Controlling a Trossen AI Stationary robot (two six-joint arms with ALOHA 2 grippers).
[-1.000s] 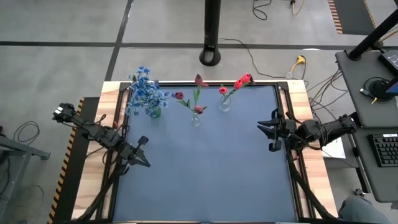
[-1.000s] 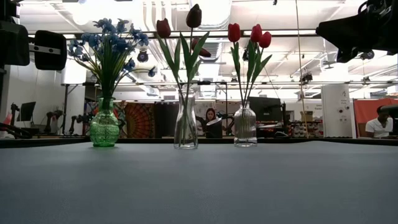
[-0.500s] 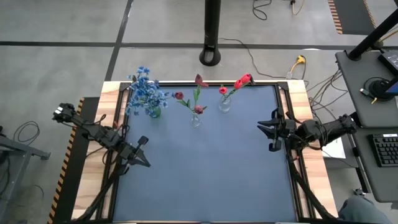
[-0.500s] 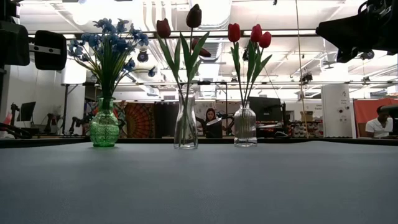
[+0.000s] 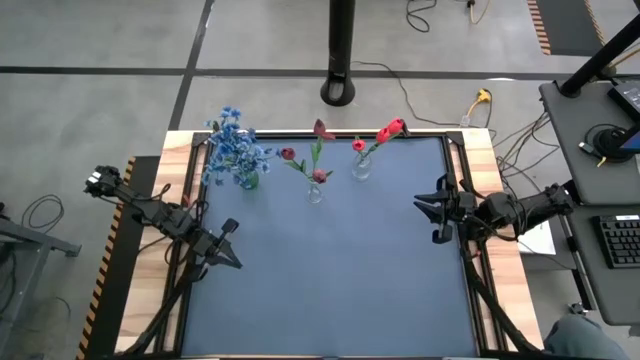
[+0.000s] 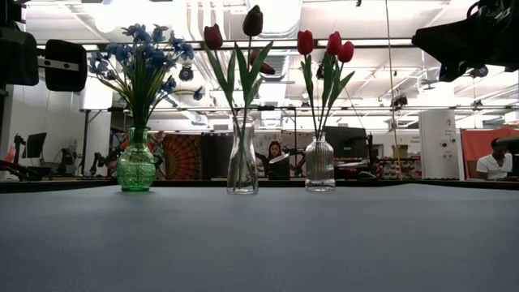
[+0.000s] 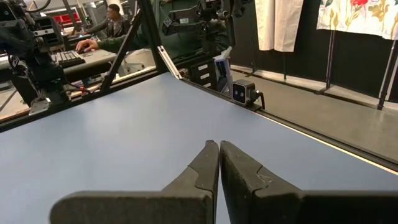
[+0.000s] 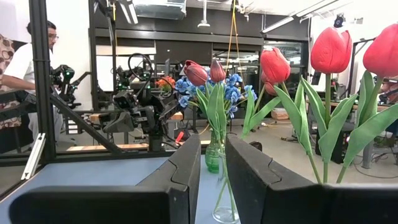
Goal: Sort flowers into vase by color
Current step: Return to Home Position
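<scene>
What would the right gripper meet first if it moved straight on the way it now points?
Probably the middle clear vase holding dark red tulips; the right gripper points at it, though depth is unclear.

No readable txt, labels, brands or nos. in any view.
</scene>
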